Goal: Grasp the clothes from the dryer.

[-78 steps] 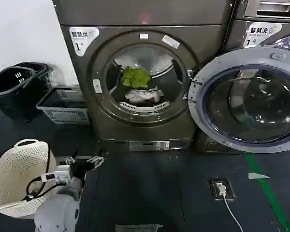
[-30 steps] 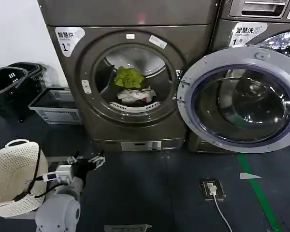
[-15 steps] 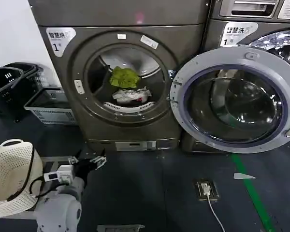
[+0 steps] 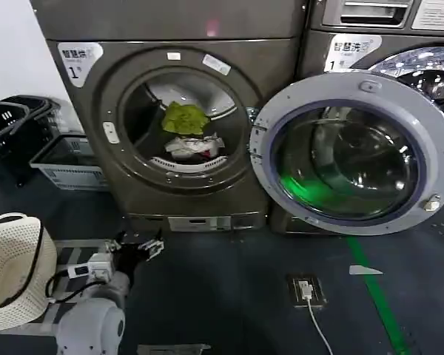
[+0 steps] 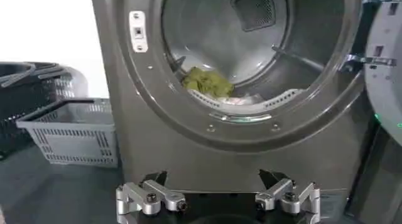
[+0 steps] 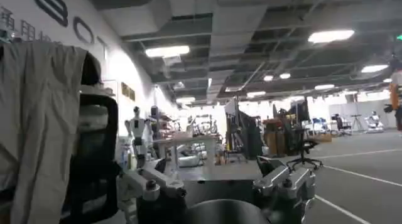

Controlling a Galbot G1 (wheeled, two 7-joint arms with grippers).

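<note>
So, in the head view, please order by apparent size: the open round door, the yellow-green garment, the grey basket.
1. Open round door, by far the largest.
2. Grey basket.
3. Yellow-green garment, smallest, though it lies deeper inside the dryer, so less certain.

Open left gripper (image 5: 218, 200) low before the dryer (image 5: 188, 137), clothes (image 5: 208, 82) in drum, grey basket (image 5: 72, 131) beside.

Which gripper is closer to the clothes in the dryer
Left. The left gripper is low before the dryer, open, below the clothes. The right gripper faces the room.
</note>
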